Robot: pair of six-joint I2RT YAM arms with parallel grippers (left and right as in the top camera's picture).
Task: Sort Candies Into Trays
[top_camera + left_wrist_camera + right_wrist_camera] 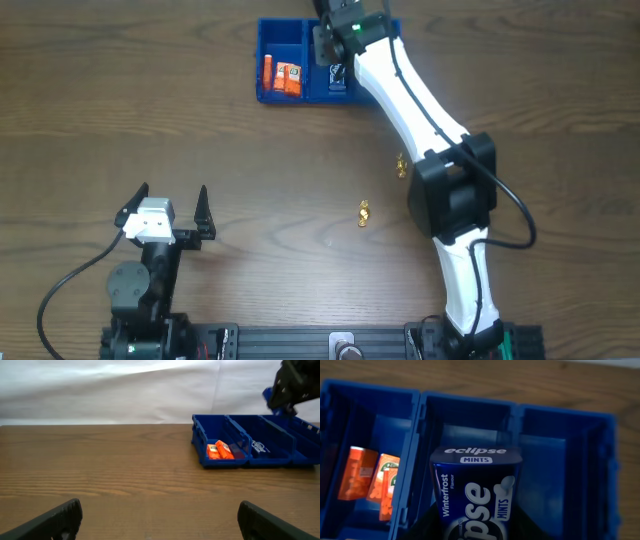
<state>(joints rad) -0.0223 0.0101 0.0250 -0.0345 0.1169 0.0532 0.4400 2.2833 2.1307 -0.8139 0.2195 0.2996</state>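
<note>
Landmark: the blue tray (283, 40), three compartments in a row, standing on the wooden table (120, 120).

My right pincer (328, 45): raised over the blue tray, clamped on the mint tin, my fingers on either side of its lower part.

Mint tin (475, 495): dark blue with white print, held in my right pincer above the tray's middle compartment, its lid end up.

Orange packs (281, 76): in the tray's end compartment, the one on my left arm's side of the middle. They lie close together on the floor, near the tray wall that faces my bases.

Printed dark packet (258, 447): flat on the floor of the tray's middle compartment, below the tin I hold. Whether it is a second mint tin I cannot tell.

Nearer gold candy (401, 165): on the table outside the tray, well apart from it on the side toward my bases, just beside my right arm (420, 100).

Farther gold candy (364, 212): also on the table, farther from the tray than the first and apart from it.

My left pincer (173, 190): fingers spread wide with nothing between them, raised over the table, well apart from the tray on the side toward my bases, and pointing toward it.
</note>
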